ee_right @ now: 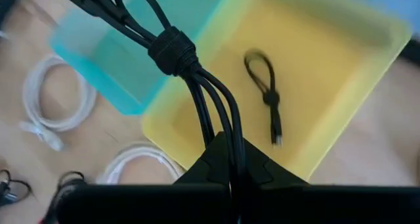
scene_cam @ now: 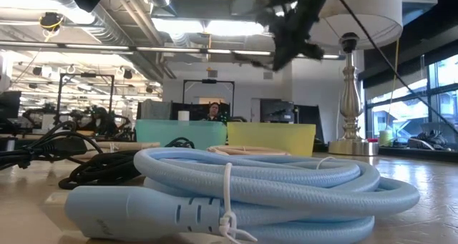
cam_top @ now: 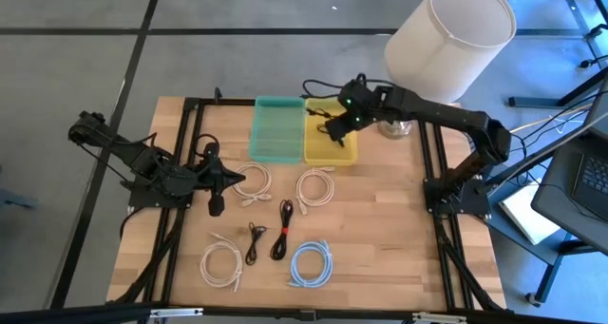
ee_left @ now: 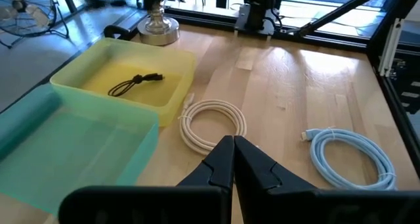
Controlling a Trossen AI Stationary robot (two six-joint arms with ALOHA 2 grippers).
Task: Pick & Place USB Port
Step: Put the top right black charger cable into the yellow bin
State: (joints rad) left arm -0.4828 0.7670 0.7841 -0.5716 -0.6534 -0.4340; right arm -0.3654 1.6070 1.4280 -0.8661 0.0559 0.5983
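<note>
My right gripper hangs over the yellow bin, shut on a tied bundle of black cable. On the floor of that bin lies a small black looped cable, which the left wrist view also shows. A teal bin stands against the yellow bin's left side. My left gripper waits shut at the table's left, above a white coil, touching nothing; in its wrist view the fingertips are pressed together. My right gripper pinches the black bundle's strands between its two fingers, a little below the dark wrap that ties them. It comes from above, with the fingers along the strands. The bundle is lifted clear over the yellow bin.
A lamp with a white shade stands right of the yellow bin. On the table lie white coils, a blue coil and black cables. A person sits far behind the table.
</note>
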